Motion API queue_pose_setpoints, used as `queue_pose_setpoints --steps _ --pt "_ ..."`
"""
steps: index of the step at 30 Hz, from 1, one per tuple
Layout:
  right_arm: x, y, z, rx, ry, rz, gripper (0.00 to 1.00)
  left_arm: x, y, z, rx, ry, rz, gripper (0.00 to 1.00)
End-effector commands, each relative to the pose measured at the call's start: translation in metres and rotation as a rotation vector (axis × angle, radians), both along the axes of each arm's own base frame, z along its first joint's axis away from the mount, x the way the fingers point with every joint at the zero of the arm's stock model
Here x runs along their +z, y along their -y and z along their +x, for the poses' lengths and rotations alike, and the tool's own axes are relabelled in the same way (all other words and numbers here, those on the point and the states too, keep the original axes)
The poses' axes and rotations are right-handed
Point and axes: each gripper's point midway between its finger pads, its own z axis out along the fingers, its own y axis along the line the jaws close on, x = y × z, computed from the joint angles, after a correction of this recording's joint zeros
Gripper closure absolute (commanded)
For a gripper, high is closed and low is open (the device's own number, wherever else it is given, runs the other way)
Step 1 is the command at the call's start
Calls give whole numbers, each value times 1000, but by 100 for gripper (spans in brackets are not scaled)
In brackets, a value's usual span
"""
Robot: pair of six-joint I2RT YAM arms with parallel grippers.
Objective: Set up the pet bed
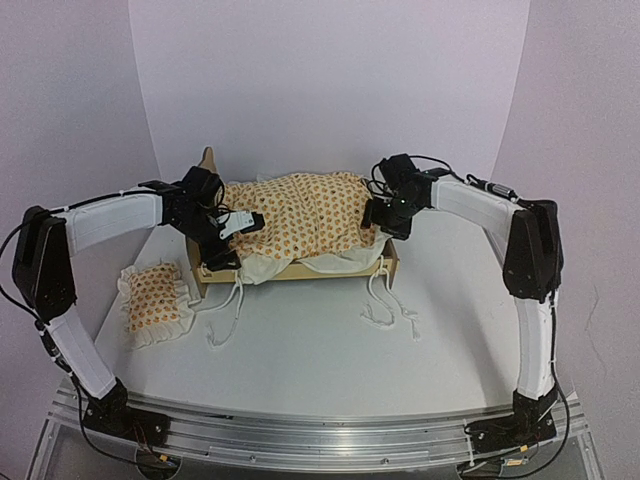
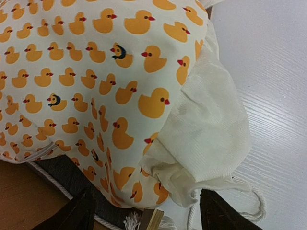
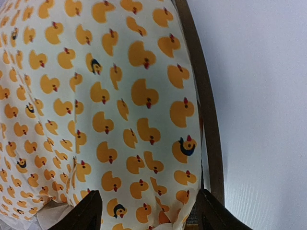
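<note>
Bed (image 1: pixel 290 273): duck-print bedding (image 1: pixel 300 210) heaped on it.
Pillow (image 1: pixel 155 295): on table (image 1: pixel 320 350), left of bed.
Left gripper (image 2: pixel 147 194): I see jaws spread, over bedding corner.
Right gripper (image 3: pixel 149 194): jaws spread, over bedding.

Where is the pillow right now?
In the top view, the pillow lies on the table at the left, beside the bed frame's near-left corner.

No text, label, brand or number is readable anywhere.
</note>
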Motion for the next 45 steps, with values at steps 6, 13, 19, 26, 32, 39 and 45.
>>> queue_pose_setpoints --steps 6,13,19,26,32,39,45 --pt "14 8 -23 -4 -39 -5 98 7 11 24 -15 76 19 80" --pt "35 11 -34 17 -17 18 100 37 -28 55 81 119 38 100" --pt "58 0 -47 82 -11 102 100 70 -56 57 87 204 92 100" --pt "63 14 -48 53 -20 139 100 100 -80 71 146 300 134 100" --pt "67 -3 -48 103 -37 224 100 148 -54 60 101 262 -44 100" --pt "75 -6 -49 120 -16 244 100 135 -65 49 106 215 -16 100" --pt "25 -19 -63 137 -112 265 100 41 -95 28 89 137 180 100"
